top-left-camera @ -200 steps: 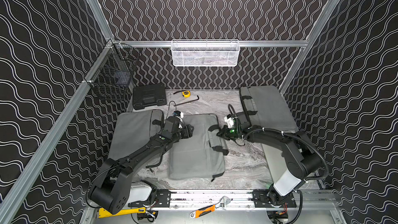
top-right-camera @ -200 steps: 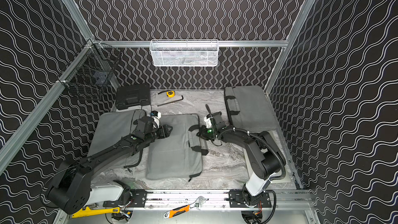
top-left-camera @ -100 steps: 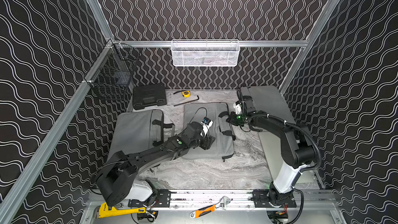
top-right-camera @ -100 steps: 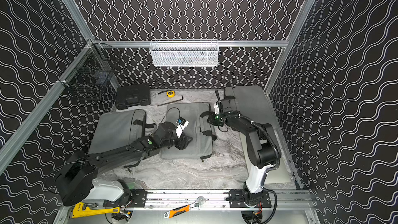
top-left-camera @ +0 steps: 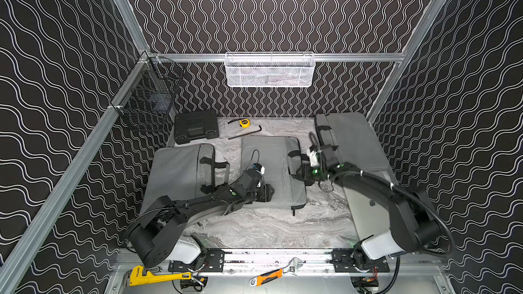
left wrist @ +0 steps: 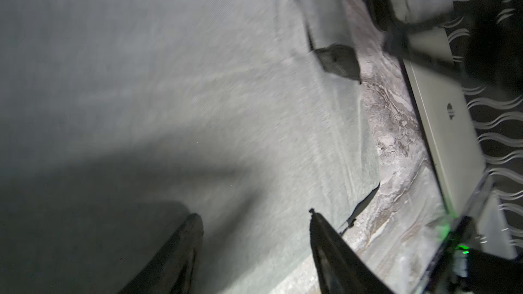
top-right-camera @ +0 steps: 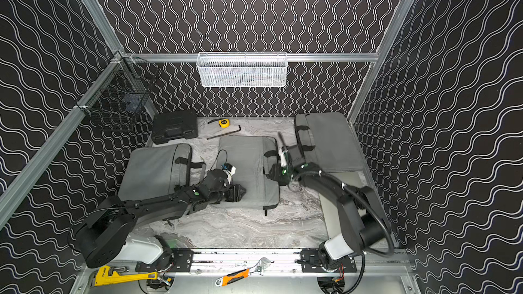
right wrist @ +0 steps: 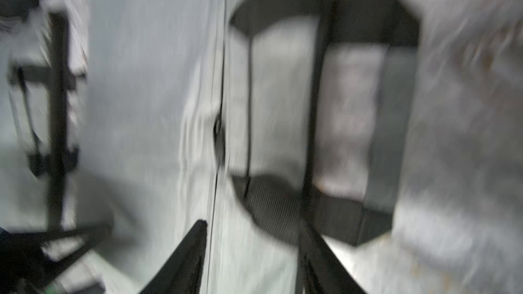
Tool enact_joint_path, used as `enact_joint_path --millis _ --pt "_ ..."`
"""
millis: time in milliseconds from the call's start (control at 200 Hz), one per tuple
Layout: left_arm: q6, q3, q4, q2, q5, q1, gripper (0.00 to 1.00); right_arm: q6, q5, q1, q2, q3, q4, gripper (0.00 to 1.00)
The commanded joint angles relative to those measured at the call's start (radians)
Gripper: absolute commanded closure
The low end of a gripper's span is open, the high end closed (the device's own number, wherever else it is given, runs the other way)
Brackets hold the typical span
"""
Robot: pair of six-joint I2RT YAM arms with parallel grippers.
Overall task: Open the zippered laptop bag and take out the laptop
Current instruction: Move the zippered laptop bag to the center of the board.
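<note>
Approach step: left gripper (left wrist: 254, 213) and right gripper (right wrist: 253, 222), fingers spread and empty, over the middle laptop bag (top-left-camera: 271, 159); next, pinching its zipper pull (top-left-camera: 293, 210)

Both top views: high, angled down and forward, whole counter (top-left-camera: 268, 227) shared. Wrist views: close, skimming same middle bag (left wrist: 169, 80); right wrist blurred, near its handle (right wrist: 373, 21).

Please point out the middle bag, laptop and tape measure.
middle bag (top-left-camera: 271, 162), in a top view, flat grey face
laptop (top-left-camera: 368, 219), in a top view, bare silver lid
tape measure (top-left-camera: 244, 122), in a top view, yellow case
</note>
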Motion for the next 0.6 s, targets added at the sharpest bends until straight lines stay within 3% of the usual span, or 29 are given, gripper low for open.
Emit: enact_joint_path --millis 0,195,350,596 --pt "-0.236 -0.035 0.082 -0.003 0.045 0.000 0.38 0.103 0.134 0.136 -0.102 -0.088 -0.040 0.46" --pt "-0.327 -0.071 0.106 -0.048 0.001 -0.056 0.37 0.278 0.207 0.345 -0.247 -0.276 0.015 0.53" --pt "-0.304 -0.057 0.060 -0.078 -0.010 -0.060 0.37 0.335 0.127 0.352 -0.238 -0.367 0.172 0.56" --pt "-0.333 -0.102 0.057 -0.130 -0.025 -0.063 0.36 0.323 0.098 0.358 -0.133 -0.340 0.203 0.58"
